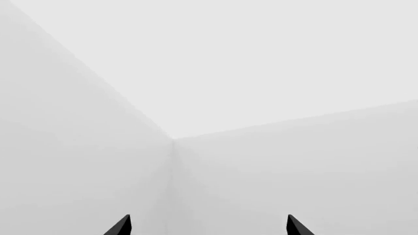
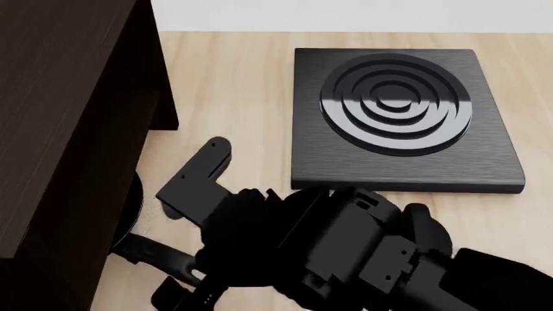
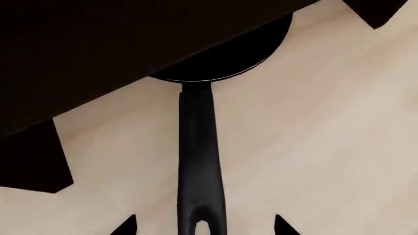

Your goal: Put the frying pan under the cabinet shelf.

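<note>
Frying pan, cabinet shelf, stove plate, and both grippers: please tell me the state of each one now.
Frying pan: flat on the table, mostly under the shelf, handle sticking out.
Cabinet shelf: standing over the pan.
Stove plate: flat on the table, nothing on it.
Right gripper: jaws open on both sides of the handle.
Left gripper: jaws open, empty, facing bare walls.

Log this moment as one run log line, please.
pan: frying pan mostly under cabinet shelf, handle sticking out | right gripper: open, straddling handle end | left gripper: open, facing blank wall | stove plate: untouched
</note>
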Controlling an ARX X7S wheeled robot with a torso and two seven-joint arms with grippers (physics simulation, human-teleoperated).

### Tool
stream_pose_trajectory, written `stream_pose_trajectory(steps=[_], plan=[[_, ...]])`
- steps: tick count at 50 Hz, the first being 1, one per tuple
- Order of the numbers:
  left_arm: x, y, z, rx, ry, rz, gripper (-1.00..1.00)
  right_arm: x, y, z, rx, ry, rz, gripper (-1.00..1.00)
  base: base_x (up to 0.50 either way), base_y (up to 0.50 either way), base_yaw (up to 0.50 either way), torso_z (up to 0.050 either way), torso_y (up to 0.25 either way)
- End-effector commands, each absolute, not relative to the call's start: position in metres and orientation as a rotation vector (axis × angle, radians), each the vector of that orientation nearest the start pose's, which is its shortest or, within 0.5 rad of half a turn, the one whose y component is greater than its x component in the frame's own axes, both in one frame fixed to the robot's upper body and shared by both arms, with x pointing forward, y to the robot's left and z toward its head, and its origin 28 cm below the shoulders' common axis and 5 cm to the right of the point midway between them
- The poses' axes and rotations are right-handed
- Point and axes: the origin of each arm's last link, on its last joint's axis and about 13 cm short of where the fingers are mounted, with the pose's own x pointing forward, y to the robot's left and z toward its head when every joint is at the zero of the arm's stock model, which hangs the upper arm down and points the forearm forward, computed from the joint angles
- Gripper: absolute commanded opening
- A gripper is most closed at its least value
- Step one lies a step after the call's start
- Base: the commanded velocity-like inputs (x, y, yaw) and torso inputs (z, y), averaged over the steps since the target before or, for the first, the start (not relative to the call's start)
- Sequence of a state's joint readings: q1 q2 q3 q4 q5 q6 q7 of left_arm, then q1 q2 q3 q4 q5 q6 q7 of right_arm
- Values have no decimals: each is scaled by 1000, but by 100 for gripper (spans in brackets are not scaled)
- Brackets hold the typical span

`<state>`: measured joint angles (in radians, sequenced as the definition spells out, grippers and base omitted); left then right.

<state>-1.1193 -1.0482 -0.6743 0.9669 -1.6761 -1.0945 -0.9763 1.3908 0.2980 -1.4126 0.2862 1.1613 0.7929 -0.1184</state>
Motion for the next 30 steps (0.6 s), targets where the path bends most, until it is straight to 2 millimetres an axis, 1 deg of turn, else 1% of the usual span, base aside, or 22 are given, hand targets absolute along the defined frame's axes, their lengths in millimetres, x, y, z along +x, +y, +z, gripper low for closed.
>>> stream_pose_trajectory(steps=[1, 5, 7, 11, 13, 21, 30], plan=[[95, 298, 365, 131, -995, 323, 100, 311, -64, 221, -449, 505, 884, 100, 0, 0, 0, 0, 0], [96, 296, 365, 129, -995, 317, 100, 299, -72, 228, -420, 471, 868, 100, 0, 0, 0, 0, 0], [96, 295, 366, 130, -995, 312, 100, 286, -80, 234, -383, 439, 856, 100, 0, 0, 0, 0, 0], [96, 294, 366, 129, -995, 308, 100, 274, -89, 238, -362, 411, 829, 100, 0, 0, 0, 0, 0], [96, 293, 367, 127, -997, 304, 100, 265, -95, 240, -346, 393, 813, 100, 0, 0, 0, 0, 0], [96, 291, 367, 124, -995, 296, 100, 242, -114, 246, -281, 324, 736, 100, 0, 0, 0, 0, 0], [95, 289, 370, 128, -1000, 288, 100, 221, -132, 253, -186, 235, 634, 100, 0, 0, 0, 0, 0]])
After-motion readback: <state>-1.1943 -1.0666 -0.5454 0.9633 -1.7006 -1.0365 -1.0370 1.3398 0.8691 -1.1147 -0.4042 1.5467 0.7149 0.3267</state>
